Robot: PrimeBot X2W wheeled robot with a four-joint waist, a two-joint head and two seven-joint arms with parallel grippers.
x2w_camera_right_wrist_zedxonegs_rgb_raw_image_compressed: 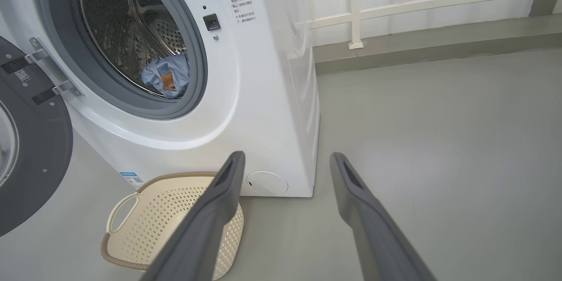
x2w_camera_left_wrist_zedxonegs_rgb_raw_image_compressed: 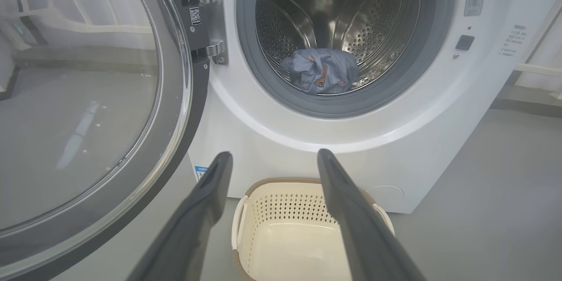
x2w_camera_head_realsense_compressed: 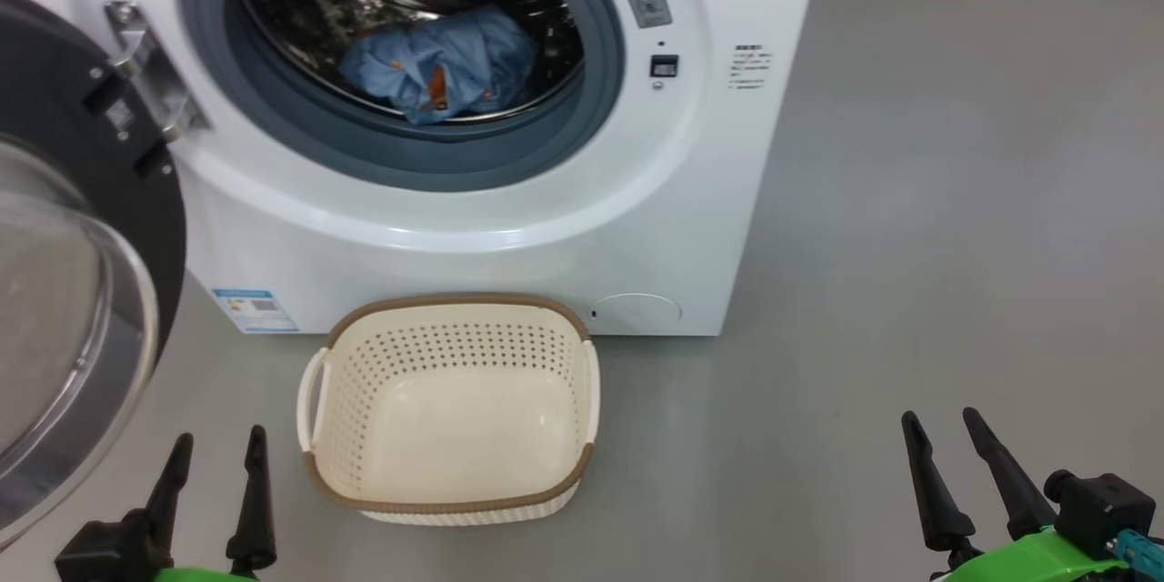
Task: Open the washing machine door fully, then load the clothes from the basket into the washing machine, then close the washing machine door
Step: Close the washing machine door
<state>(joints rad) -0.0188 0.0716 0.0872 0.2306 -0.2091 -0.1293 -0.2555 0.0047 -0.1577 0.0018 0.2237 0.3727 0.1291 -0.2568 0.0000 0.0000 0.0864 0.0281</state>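
The white washing machine (x2w_camera_head_realsense_compressed: 509, 236) stands ahead with its black door (x2w_camera_head_realsense_compressed: 82, 309) swung wide open to the left; the door (x2w_camera_left_wrist_zedxonegs_rgb_raw_image_compressed: 88, 109) also looms at the left of the left wrist view. The light blue clothes (x2w_camera_head_realsense_compressed: 441, 64) lie inside the steel drum, also seen as clothes (x2w_camera_left_wrist_zedxonegs_rgb_raw_image_compressed: 322, 70) and clothes (x2w_camera_right_wrist_zedxonegs_rgb_raw_image_compressed: 167, 77). The cream basket (x2w_camera_head_realsense_compressed: 314, 400) sits empty on the floor before the machine. My left gripper (x2w_camera_head_realsense_compressed: 218, 446) is open, low at the left of the basket. My right gripper (x2w_camera_head_realsense_compressed: 946, 427) is open, far to the basket's right, holding nothing.
Grey floor (x2w_camera_head_realsense_compressed: 955, 200) spreads to the right of the machine. A white railing (x2w_camera_right_wrist_zedxonegs_rgb_raw_image_compressed: 417, 4) and a raised grey kerb (x2w_camera_right_wrist_zedxonegs_rgb_raw_image_compressed: 439, 46) run along the wall behind. The open door's glass bowl (x2w_camera_head_realsense_compressed: 55, 327) juts out close to my left gripper.
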